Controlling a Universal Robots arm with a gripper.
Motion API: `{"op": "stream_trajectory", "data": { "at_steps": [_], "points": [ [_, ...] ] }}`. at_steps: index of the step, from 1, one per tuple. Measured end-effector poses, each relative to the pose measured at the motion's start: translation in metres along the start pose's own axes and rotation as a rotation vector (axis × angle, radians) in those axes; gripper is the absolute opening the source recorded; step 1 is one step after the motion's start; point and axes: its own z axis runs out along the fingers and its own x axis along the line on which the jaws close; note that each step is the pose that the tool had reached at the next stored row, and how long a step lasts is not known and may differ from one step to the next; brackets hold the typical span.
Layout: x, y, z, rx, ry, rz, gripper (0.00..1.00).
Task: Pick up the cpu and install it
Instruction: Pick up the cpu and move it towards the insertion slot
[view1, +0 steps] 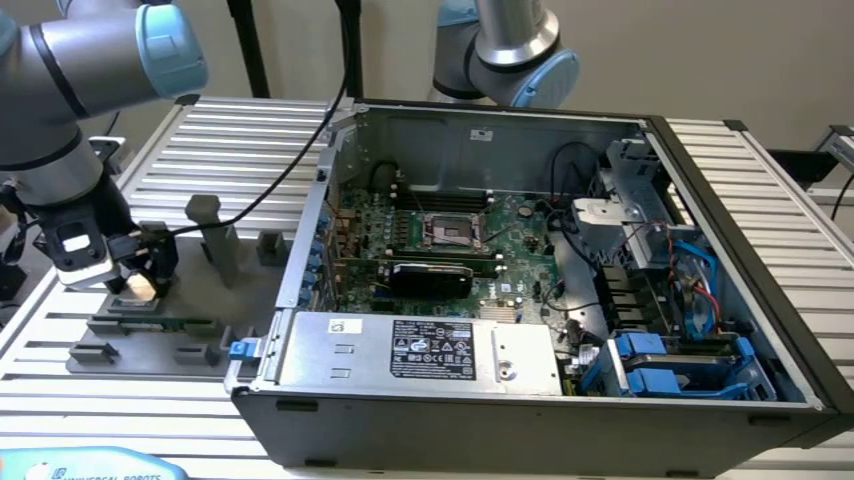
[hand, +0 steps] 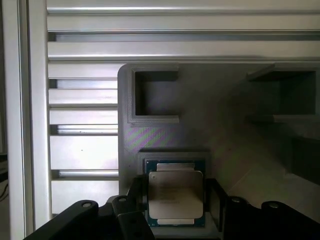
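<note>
While the arm (view1: 60, 110) reaches down at the exterior view's left, the claw (view1: 139, 284) sits low over the grey fixture (hand: 210, 135) on the slatted aluminium surface (view1: 240, 130). Task part: the cpu (hand: 175, 192) lies flat in a square pocket of that fixture, silvery lid up, green board edge showing around it. From the wrist view the claw straddles the cpu, one side each. Can't tell whether it's clamped on the chip or just standing wide beside it. Either way the cpu reads as seated in the pocket, not lifted. Also in the wrist view, a rectangular recess (hand: 156, 95) sits in the fixture near the pocket. Exterior view: green memory stick (view1: 167, 323) lies on the same fixture, near the claw. Open pc case (view1: 534, 410) stands to the exterior view's right of the fixture, well apart from the cpu. Inside it are the motherboard (view1: 514, 235), with a square socket (view1: 454, 230) near its middle, and a power supply (view1: 414, 350) along the near side. Second arm (view1: 514, 45) stands behind the case.
</note>
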Motion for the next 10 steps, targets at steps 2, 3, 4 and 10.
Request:
{"op": "stream_trajectory", "data": {
  "at_steps": [2,3,4,10],
  "points": [
    [0.0000,0.0001,-0.0003,0.0000,0.0001,0.000,0.62],
    [0.0000,0.0001,-0.0011,0.0002,0.0006,0.000,0.62],
    [0.0000,0.0001,-0.0012,0.0002,0.0007,0.000,0.62],
    [0.0001,0.0000,-0.0011,0.0002,0.0008,0.000,0.62]
  ]
}}
